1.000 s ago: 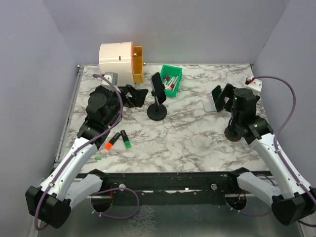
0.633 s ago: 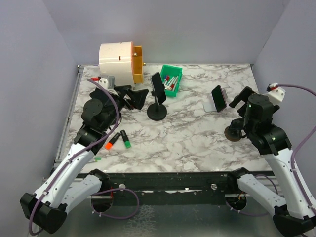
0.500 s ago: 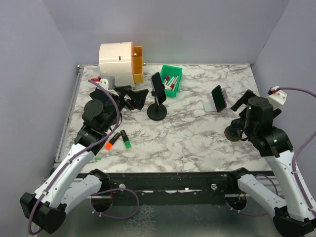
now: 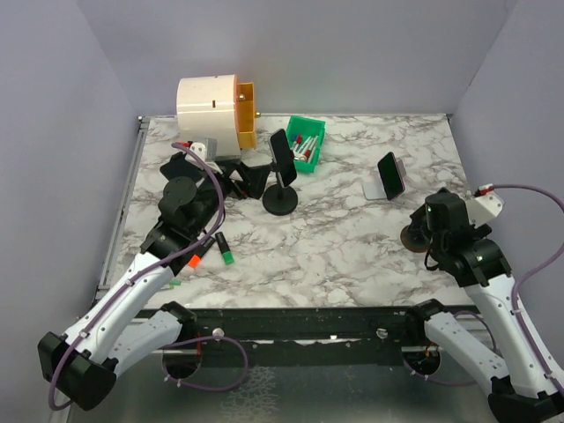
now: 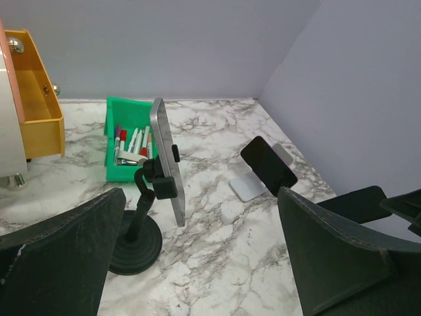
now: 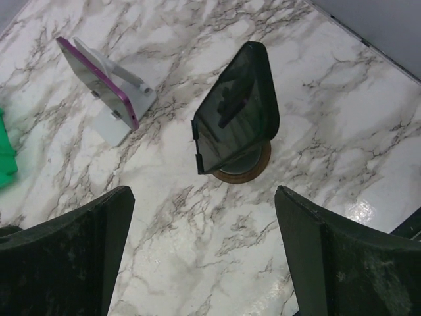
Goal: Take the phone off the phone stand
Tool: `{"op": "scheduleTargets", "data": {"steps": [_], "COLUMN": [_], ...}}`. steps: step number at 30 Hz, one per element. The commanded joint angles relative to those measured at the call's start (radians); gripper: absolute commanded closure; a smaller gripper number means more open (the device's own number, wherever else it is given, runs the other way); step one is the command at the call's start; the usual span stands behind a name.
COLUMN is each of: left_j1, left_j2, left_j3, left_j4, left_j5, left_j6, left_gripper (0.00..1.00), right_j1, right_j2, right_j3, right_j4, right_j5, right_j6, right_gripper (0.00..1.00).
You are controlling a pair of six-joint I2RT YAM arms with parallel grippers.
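Observation:
A dark phone [image 4: 282,153] with a silver edge [image 5: 167,164] stands upright in the clamp of a black round-based phone stand [image 4: 280,201] [image 5: 135,247]. My left gripper [image 4: 248,176] [image 5: 210,263] is open, just left of that stand and apart from it. A second phone [image 4: 390,174] with a purple edge [image 6: 99,89] leans on a white stand [image 4: 376,189]. A third dark phone [image 6: 238,118] sits on a round brown-rimmed stand [image 4: 413,237]. My right gripper [image 4: 426,231] [image 6: 204,263] hangs open above and just short of it, with nothing between its fingers.
A white box with an orange drawer [image 4: 214,109] [image 5: 36,112] stands at the back left. A green bin of markers [image 4: 306,143] [image 5: 125,139] is right behind the black stand. Two markers [image 4: 211,248] lie by the left arm. Grey walls close in the table.
My right gripper has drawn back from the phone on the white stand toward the near right, and now points down at the round stand. My left gripper has edged right, toward the black stand.

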Motion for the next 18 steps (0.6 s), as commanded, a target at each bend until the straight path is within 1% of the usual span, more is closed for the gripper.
{"op": "scheduleTargets", "data": {"steps": [1,8,15,18], "left_j1": [-0.013,-0.014,-0.016,-0.019], "left_j2": [-0.002,-0.003,0.002,0.001], "left_j3": [-0.008,-0.006,-0.006,-0.005], "left_j4": [-0.002,-0.018,-0.018,-0.029], "left_j5": [-0.044,-0.082,-0.074,-0.095], "left_j6": [0.008,-0.011,-0.014,-0.020], "left_gripper": [0.01,0.01,0.01,0.01], "right_j1": [-0.005,-0.005,-0.005,-0.005], "right_j2": [-0.027,-0.015,0.003,0.000], "right_j3": [-0.022,-0.091,-0.128,-0.146], "right_j4": [-0.120,-0.096,-0.012,0.018], "right_j5": [0.104,0.123,0.128,0.144], "right_j6": [0.151,0.198,0.177,0.174], "right_gripper": [0.08,0.10,0.09,0.09]}}
